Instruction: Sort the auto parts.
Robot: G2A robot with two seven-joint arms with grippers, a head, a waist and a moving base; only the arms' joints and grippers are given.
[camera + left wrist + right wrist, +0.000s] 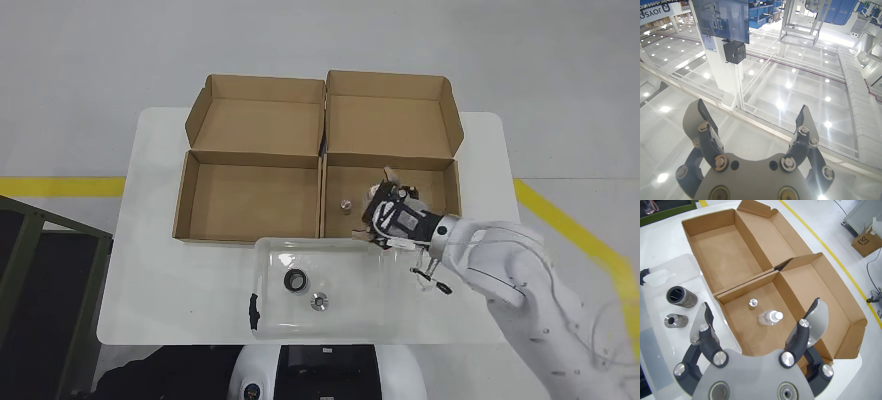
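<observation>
Cardboard box [791, 298] sits touching the clear bin [683, 262] — the right gripper [761, 303] hangs over the box, jaws apart. The left gripper [751, 104], likewise spread, faces the ceiling. A dark cylinder [681, 296] and a steel bushing [676, 320] stand in the bin — a bottle [770, 318] and a small metal part [753, 303] in the box.

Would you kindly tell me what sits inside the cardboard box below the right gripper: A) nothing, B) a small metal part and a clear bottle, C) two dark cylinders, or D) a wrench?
B: the right wrist view shows a small metal part and a clear bottle on the floor of the cardboard box, below the open right gripper.
</observation>
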